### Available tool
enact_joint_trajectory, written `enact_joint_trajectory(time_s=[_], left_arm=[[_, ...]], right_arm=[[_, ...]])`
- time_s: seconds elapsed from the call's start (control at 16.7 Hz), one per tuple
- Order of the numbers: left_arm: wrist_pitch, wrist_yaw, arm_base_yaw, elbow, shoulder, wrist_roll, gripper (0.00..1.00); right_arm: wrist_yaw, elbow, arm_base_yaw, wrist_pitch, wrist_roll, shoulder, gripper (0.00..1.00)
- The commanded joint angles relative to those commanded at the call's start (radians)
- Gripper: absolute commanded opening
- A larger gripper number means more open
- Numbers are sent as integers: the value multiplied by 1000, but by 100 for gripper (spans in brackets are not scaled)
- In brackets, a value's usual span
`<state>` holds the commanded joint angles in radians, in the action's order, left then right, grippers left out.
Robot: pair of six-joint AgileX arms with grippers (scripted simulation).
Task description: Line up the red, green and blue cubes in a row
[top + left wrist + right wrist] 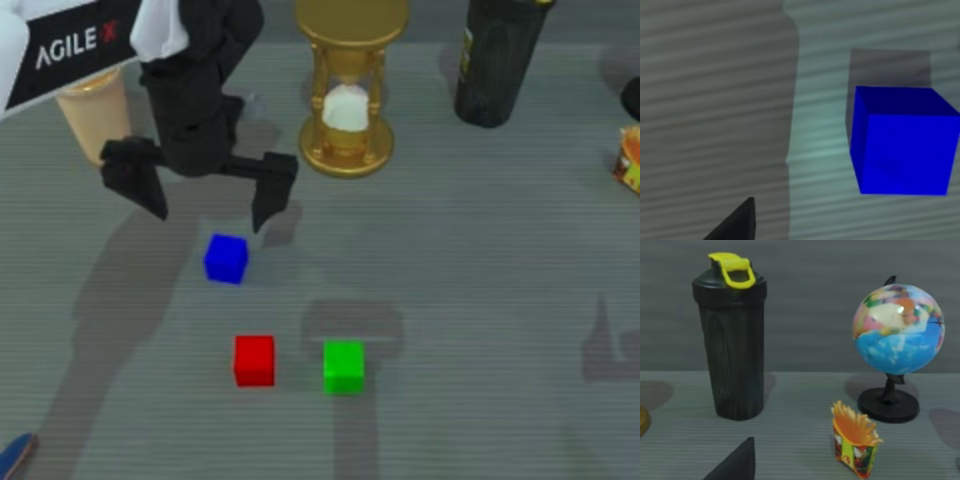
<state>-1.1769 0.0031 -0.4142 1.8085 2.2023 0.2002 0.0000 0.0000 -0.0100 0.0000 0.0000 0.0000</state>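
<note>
The left gripper (pixel 210 200) hangs above the table, fingers spread wide, just behind one blue cube (pixel 226 259). One red cube (pixel 254 360) and one green cube (pixel 343 366) sit side by side nearer the front.

Left end effector (pixel 212 203) over surface's upper left, fingers (pixel 272 190) spread wide, pointing down, holding nothing. Right arm out of top view.

Grey table (pixel 500 300) bears red cube (pixel 254 360), green cube (pixel 344 366), blue cube (pixel 226 259).
</note>
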Motion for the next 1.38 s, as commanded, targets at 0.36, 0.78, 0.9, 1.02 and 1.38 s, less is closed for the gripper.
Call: enact_joint_trajectory(time_s=[0.36, 0.78, 0.9, 1.02, 1.38], left_arm=[[42, 0, 3, -30, 14, -3, 100], [264, 1, 1, -172, 92, -3, 100], [267, 1, 1, -174, 93, -3, 100], [267, 1, 1, -174, 93, -3, 100], [267, 1, 1, -174, 93, -3, 55]], right_arm=[[0, 0, 0, 0, 0, 0, 100], [0, 0, 0, 0, 0, 0, 100], [0, 0, 0, 0, 0, 0, 100], [0, 0, 0, 0, 0, 0, 100], [0, 0, 0, 0, 0, 0, 100]])
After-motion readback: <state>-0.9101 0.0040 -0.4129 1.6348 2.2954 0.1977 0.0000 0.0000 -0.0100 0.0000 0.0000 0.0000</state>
